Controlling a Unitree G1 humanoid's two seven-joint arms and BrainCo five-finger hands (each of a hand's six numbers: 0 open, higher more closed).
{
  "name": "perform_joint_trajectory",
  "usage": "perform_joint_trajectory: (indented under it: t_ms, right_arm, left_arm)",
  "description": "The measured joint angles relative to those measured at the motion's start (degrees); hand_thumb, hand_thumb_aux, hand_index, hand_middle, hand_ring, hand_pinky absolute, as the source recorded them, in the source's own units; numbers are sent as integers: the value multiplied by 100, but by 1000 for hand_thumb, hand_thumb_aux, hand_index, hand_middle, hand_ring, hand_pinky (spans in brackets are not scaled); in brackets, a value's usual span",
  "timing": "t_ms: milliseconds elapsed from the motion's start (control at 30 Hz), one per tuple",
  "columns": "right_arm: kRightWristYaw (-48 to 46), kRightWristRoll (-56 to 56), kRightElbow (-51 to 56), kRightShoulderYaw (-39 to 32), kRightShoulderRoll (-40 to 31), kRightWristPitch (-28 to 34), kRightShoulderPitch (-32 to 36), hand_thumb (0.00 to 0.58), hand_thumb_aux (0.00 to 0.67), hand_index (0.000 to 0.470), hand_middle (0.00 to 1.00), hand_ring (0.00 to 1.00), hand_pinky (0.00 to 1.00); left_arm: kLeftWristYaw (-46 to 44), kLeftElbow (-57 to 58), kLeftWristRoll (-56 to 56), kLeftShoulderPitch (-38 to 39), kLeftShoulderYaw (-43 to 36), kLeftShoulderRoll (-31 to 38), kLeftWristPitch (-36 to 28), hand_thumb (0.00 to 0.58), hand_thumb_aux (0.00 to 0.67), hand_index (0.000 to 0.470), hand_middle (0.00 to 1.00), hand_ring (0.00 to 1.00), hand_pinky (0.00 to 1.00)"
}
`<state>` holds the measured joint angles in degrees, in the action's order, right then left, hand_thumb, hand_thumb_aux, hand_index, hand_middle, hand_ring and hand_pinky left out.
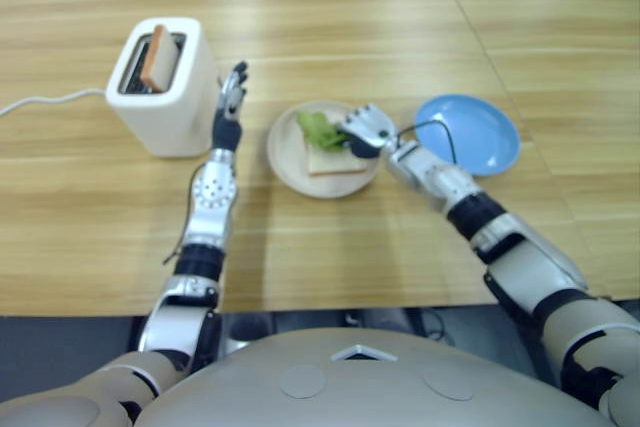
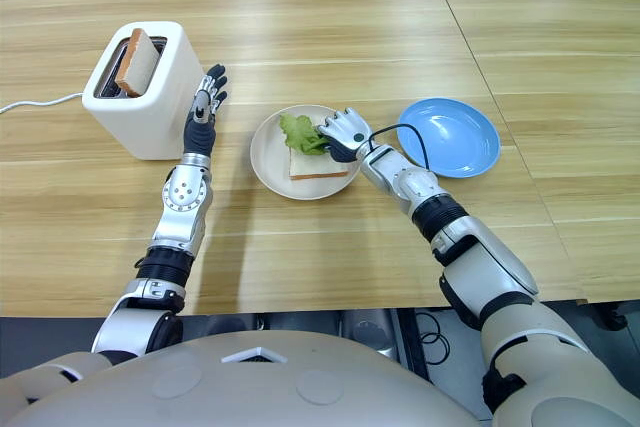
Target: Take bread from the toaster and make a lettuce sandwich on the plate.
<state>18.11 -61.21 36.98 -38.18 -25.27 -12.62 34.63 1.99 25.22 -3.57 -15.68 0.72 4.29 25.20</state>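
Wood-grain table, nearest at its front edge, carries everything. Its smooth top would probably let the cream plate slide, so any pressing should go down, not across. Left of that plate stands the toaster, a boxy matte-white shell with rounded corners. Right of the plate, just apart, lies a glossy blue dish. The cream plate itself is round, shallow and matte.

Between the plate and the toaster the left hand stands upright, fingers straight, holding nothing. The right hand sits over the plate's right half, touching the lettuce; whether it grips the leaf I cannot tell.

On the plate lies a square pale slice, soft-looking. A browned slice stands in the toaster's slot, left of the plate. The lettuce, crinkled and limp, covers the pale slice's far left part.

The leaf should be centred flat on the bread and the right hand lifted away gently. Then the browned slice should be drawn straight up.
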Motion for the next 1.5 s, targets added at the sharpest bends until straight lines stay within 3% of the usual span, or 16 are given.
perform_joint_trajectory:
  t_ms: [500, 833, 867, 900, 933, 1233, 1500]
  right_arm:
    - [-625, -145, -1330, 21, -576, 107, -516, 580, 670, 460, 1000, 1000, 1000]
    - [-825, -246, -1328, 18, -672, 186, -595, 580, 670, 460, 1000, 1000, 1000]
    - [-829, -263, -1311, 17, -672, 191, -598, 526, 465, 319, 835, 835, 835]
    - [-829, -274, -1311, 13, -672, 192, -598, 400, 297, 204, 31, 31, 31]
    - [-831, -305, -1311, 13, -672, 204, -598, 0, 0, 0, 0, 0, 0]
    - [-1074, -424, -1456, 15, -757, 351, -739, 0, 0, 0, 0, 0, 0]
    - [-1815, -318, -2852, 725, -1662, 574, -1137, 0, 0, 0, 0, 0, 0]
  left_arm:
    - [36, 148, -85, 0, 4, -6, 34, 0, 0, 0, 0, 0, 0]
    - [44, 219, -97, -1, 2, -5, 55, 0, 0, 0, 0, 0, 0]
    - [44, 220, -99, -1, 1, -4, 56, 0, 0, 0, 0, 0, 0]
    - [44, 220, -101, -1, 1, -3, 56, 0, 0, 0, 0, 0, 0]
    - [43, 220, -103, -1, 1, -3, 56, 0, 0, 0, 0, 0, 0]
    - [45, 243, -125, -2, 2, 14, 60, 0, 0, 0, 0, 0, 0]
    - [148, 82, -319, 56, -2, 114, 107, 0, 0, 0, 0, 0, 0]
